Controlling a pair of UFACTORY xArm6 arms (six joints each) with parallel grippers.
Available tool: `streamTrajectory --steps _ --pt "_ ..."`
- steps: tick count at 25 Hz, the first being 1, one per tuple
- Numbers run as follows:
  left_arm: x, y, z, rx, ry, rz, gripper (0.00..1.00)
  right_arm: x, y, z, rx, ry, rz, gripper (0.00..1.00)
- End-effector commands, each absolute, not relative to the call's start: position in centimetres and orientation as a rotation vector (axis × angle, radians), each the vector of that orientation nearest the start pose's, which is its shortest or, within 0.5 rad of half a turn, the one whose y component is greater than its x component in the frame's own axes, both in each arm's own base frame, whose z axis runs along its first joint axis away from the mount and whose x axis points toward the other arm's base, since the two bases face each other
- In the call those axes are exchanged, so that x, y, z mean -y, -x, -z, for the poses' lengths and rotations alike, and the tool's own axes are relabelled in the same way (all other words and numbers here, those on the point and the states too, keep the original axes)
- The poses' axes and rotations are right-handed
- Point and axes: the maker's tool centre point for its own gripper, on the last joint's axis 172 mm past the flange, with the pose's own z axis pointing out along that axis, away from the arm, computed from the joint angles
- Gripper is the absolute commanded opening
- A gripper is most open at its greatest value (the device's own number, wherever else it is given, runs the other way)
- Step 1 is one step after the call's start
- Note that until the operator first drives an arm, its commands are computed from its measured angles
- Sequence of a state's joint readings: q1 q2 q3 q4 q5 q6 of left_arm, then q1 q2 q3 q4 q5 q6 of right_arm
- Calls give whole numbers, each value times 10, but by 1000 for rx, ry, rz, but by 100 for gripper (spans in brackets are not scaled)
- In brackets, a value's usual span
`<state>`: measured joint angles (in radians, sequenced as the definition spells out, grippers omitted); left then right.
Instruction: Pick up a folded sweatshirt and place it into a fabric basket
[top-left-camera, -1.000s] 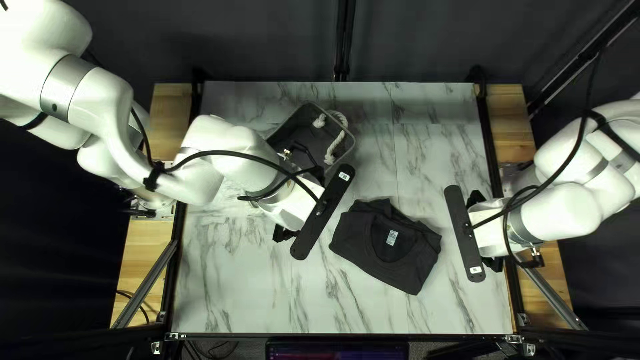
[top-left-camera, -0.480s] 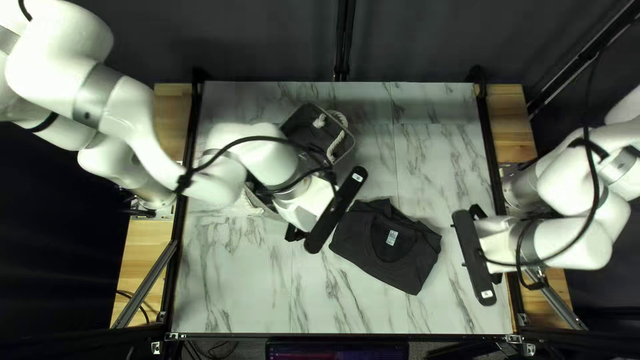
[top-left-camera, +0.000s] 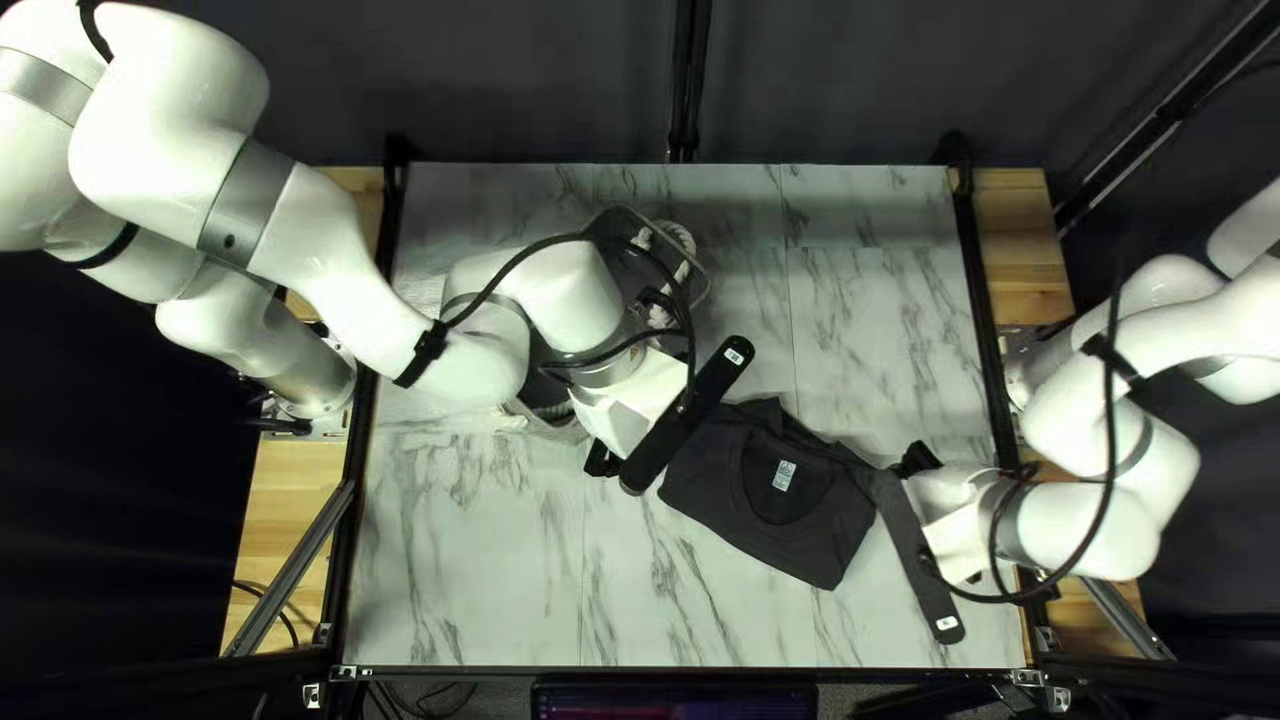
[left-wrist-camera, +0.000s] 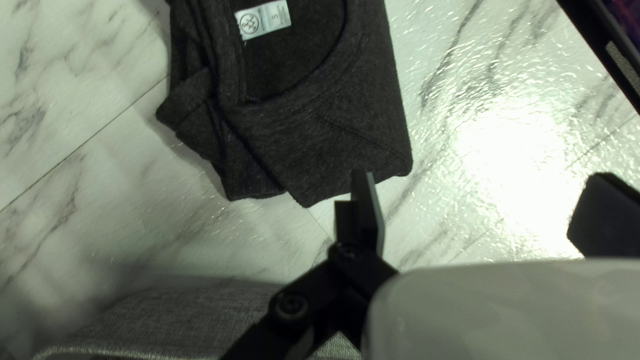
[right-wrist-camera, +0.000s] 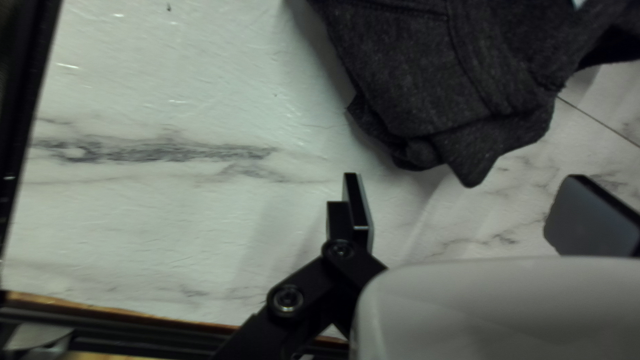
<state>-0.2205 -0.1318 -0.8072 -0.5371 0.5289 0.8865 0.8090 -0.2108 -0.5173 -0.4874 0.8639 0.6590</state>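
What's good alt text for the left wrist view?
A folded dark gray sweatshirt, pale neck label showing, lies on a marble-patterned table, ahead of the open left gripper. Part of the gray fabric basket shows beside the gripper.

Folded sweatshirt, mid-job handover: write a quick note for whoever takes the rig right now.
Left gripper: open, holding nothing, near the sweatshirt's basket-side end.
Right gripper: open, holding nothing, near its opposite end.
Sweatshirt: folded on the table, between the grippers.
Fabric basket: partly hidden under my left arm in the top left view.
Done: no grasp yet.
Left: grip, lift, place in basket.
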Motion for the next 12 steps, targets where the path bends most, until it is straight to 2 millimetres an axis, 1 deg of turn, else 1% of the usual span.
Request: streamTrajectory --steps 1,4,6,8,9,12 --pt "148 -500 -207 -1121 3041 859 100 -184 -289 -81 891 3431 226 100" --pt "148 -500 -208 -1129 3040 864 100 -178 -296 -78 914 3465 240 100" --pt "147 -499 -208 -1133 3040 863 100 -178 -298 -73 935 3472 242 100" --pt "147 -499 -209 -1133 3040 861 100 -183 -297 -76 971 3447 225 100" --pt "147 -499 -209 -1133 3040 862 100 -186 -298 -83 1006 3425 227 100" --pt "146 -495 -208 -1122 3034 879 100 -186 -298 -83 1006 3425 227 100"
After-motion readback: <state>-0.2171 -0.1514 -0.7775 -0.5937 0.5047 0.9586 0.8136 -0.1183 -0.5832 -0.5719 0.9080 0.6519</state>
